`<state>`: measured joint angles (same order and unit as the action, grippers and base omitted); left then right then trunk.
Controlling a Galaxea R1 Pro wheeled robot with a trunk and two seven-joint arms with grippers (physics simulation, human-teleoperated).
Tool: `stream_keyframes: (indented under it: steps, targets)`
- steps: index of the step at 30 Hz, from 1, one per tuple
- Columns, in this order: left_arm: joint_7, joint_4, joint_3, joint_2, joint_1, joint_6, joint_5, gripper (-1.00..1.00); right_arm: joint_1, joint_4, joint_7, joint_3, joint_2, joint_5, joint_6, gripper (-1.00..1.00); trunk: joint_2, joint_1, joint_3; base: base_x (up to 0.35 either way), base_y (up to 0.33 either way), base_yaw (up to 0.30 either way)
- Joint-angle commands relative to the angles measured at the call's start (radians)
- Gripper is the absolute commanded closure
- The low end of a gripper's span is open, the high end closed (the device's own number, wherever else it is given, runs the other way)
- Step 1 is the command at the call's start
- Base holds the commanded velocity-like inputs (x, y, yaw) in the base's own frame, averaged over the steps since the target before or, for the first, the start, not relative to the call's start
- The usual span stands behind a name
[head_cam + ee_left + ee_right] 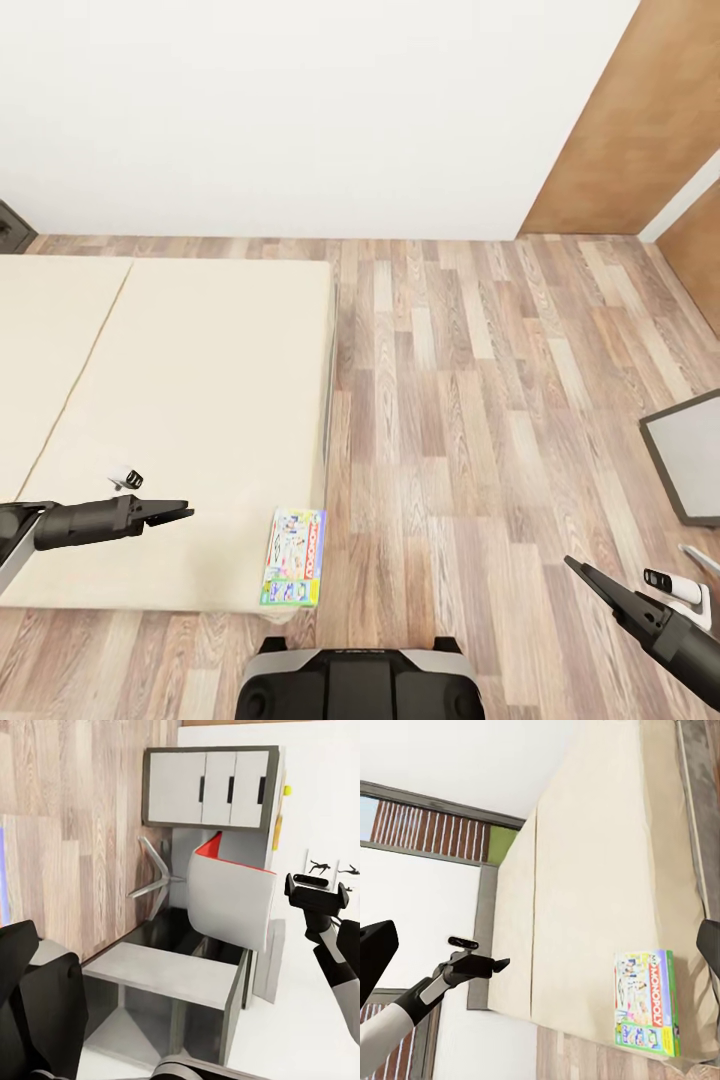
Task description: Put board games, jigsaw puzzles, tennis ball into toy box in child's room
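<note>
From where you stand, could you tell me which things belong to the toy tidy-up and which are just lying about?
Job:
Monopoly board game
bed
desk drawer unit

Lying about:
grey-and-red chair
wooden door

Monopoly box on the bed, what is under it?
The Monopoly box lies flat on the cream mattress, at its corner near the wood floor. The mattress is all that shows around the box; anything directly beneath it is covered.
</note>
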<state>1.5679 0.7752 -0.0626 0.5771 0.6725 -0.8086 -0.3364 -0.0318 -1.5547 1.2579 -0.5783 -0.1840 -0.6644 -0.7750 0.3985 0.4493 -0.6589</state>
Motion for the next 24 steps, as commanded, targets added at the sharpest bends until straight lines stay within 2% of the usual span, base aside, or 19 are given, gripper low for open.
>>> stream_keyframes:
  steps: [1,24]
  targets:
    - [0.003,-0.001,-0.005,0.001,0.001,-0.011,-0.004,-1.00,-0.001,-0.001,-0.001,0.000,0.000,-0.005,-0.007,-1.00,0.002,0.001,0.001,0.000,0.000,0.000]
    - [0.003,-0.001,-0.006,-0.001,0.001,-0.010,-0.004,-1.00,0.000,0.000,-0.006,0.004,0.001,-0.002,0.014,-1.00,0.002,0.001,0.038,0.000,0.000,0.000]
